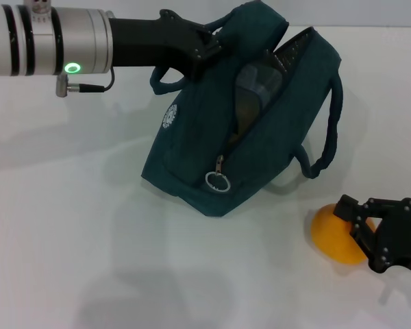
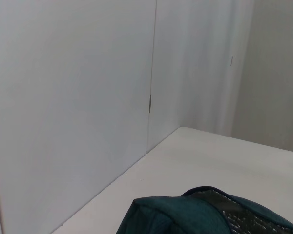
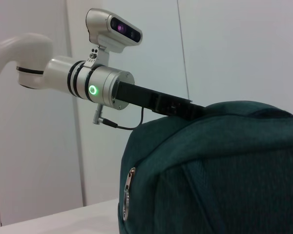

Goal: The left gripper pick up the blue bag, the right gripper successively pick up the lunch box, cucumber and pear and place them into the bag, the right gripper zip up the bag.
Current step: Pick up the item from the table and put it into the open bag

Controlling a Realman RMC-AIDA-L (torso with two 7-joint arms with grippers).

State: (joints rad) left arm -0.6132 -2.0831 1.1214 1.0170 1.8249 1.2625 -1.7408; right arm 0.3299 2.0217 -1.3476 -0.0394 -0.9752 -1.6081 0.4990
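Note:
My left gripper (image 1: 209, 42), black with a silver wrist, is shut on the top edge of the blue bag (image 1: 192, 164) and holds it up, tilted, with its bottom on the table. The bag's zip is open. The clear lunch box (image 1: 257, 81) shows inside the opening. I cannot make out the cucumber; it is hidden. The orange-yellow pear lies on the table to the right of the bag. My right gripper (image 1: 359, 233), all black, is nearly shut at the pear's right part. The right wrist view shows the bag (image 3: 210, 175) and the left gripper (image 3: 180, 107).
The zip pull with a metal ring (image 1: 218, 179) hangs at the bag's low front end; it also shows in the right wrist view (image 3: 128, 190). A carry strap (image 1: 332, 130) loops off the bag's right side. The white table (image 1: 89, 226) lies around it. A white wall (image 2: 88, 97) stands behind.

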